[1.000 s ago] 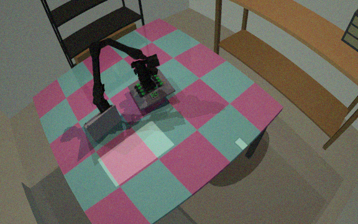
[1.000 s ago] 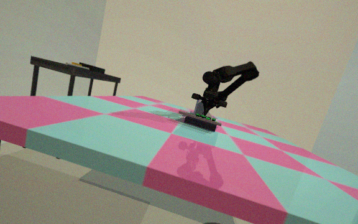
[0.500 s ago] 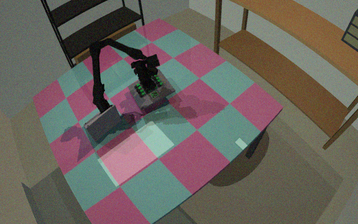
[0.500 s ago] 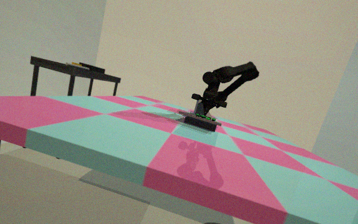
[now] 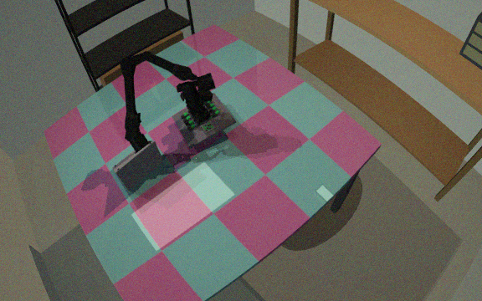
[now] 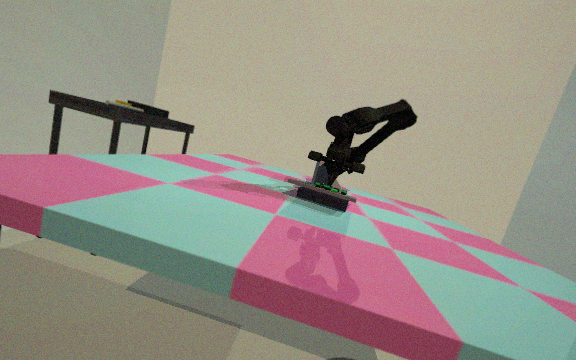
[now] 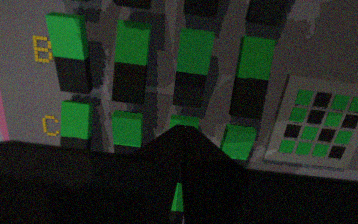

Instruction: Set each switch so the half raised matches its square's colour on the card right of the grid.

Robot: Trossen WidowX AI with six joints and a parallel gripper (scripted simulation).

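The switch panel [image 5: 228, 120] [image 6: 320, 198] [image 7: 24, 100] carries a grid of switches, green on the far halves and dark on the near ones. My gripper [image 5: 204, 118] [image 7: 183, 134] is shut and empty, its tips low over the third switch of row C, whose green half [image 7: 184, 120] shows just beyond them. It is too dark to tell whether they touch. The row B switches show both halves. The fingers hide most of the nearest row. The card [image 7: 278, 136] reads, far row first: green, dark, green, green; green, dark, green, dark; dark, green, dark, green; green, green, green, dark.
The panel stands on the pink and teal checkered table [image 5: 247, 221] [image 6: 165, 220]. A grey block [image 5: 138, 169] is at the arm's base. A black shelf [image 5: 134, 39] and a wooden shelf [image 5: 376, 100] stand beyond the table. A dark side table [image 6: 90, 106] is in the background.
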